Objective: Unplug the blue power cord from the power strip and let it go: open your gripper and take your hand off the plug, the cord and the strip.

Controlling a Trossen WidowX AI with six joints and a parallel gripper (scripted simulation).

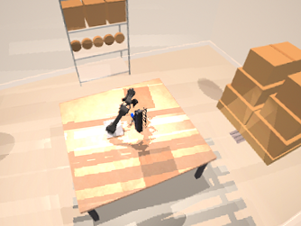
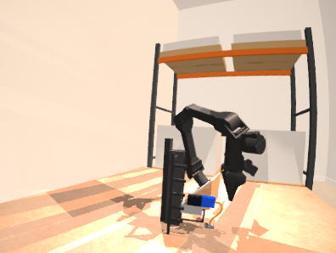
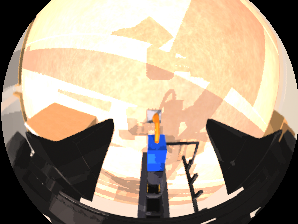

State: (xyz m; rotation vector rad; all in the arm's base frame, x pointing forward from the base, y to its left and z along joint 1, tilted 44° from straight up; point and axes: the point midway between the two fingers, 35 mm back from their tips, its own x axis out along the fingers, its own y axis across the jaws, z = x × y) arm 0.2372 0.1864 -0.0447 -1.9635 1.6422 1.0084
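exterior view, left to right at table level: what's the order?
Power strip standing upright → blue plug → open gripper, apart from the plug, holding nothing.

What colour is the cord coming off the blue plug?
Orange. The cord runs from the blue plug, and it shows best in the wrist view.
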